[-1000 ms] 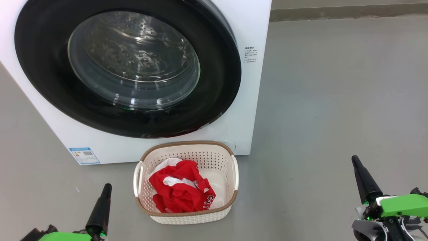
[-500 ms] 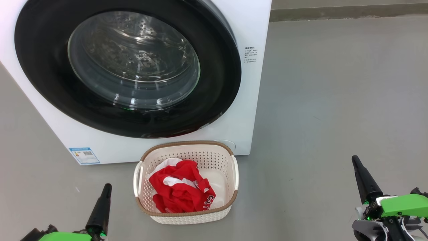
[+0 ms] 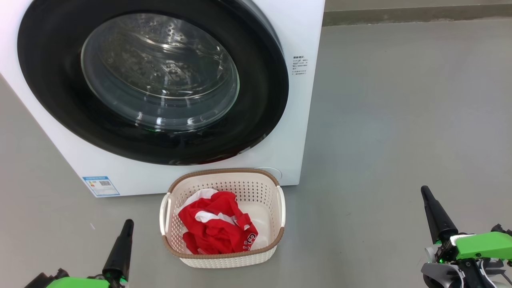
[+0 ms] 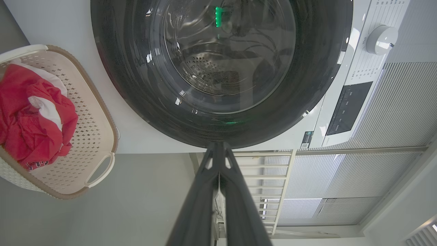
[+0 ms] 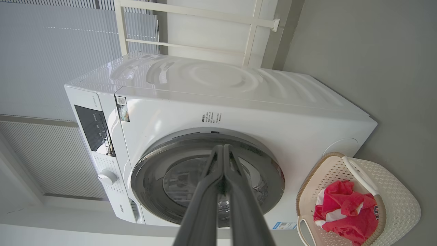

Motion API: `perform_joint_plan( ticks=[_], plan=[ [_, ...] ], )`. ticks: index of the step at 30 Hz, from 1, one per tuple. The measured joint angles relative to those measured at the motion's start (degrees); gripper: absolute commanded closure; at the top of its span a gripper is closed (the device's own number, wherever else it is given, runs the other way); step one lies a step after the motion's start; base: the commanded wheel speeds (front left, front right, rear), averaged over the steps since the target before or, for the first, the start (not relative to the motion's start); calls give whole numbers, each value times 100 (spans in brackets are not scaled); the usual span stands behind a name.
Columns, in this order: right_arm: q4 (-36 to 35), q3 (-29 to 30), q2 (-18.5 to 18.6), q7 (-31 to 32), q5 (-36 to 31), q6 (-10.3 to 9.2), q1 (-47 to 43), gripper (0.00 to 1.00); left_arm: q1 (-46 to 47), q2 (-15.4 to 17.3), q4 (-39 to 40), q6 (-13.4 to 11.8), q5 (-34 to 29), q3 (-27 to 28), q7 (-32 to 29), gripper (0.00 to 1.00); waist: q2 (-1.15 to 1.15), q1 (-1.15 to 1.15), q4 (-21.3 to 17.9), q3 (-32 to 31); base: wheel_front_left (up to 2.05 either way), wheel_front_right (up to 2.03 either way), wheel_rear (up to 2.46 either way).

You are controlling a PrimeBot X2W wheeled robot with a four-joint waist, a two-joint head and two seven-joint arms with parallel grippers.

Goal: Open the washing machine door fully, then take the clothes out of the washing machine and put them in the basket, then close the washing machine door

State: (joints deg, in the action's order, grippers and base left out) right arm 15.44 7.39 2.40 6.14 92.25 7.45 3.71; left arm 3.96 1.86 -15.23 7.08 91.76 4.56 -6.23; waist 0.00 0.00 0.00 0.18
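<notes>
Grey floor [image 3: 400,120]; door [image 3: 52,100] apparently shut

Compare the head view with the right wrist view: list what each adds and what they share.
Head view adds the left gripper, shut. Right wrist view adds the control panel, the dial and the machine's top. Shared: the closed washing machine door, the clothes in the basket, the shut right gripper.
</notes>
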Motion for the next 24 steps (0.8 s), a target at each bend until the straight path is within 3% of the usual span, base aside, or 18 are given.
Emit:
perform_joint_plan(
  ticks=[24],
  plan=[
    [1, 5, -1, 0, 0, 0, 0, 100, 0, 0, 0, 0, 0, 0, 0, 100, 0, 0, 0, 0, 0, 0, 0]
  ],
)
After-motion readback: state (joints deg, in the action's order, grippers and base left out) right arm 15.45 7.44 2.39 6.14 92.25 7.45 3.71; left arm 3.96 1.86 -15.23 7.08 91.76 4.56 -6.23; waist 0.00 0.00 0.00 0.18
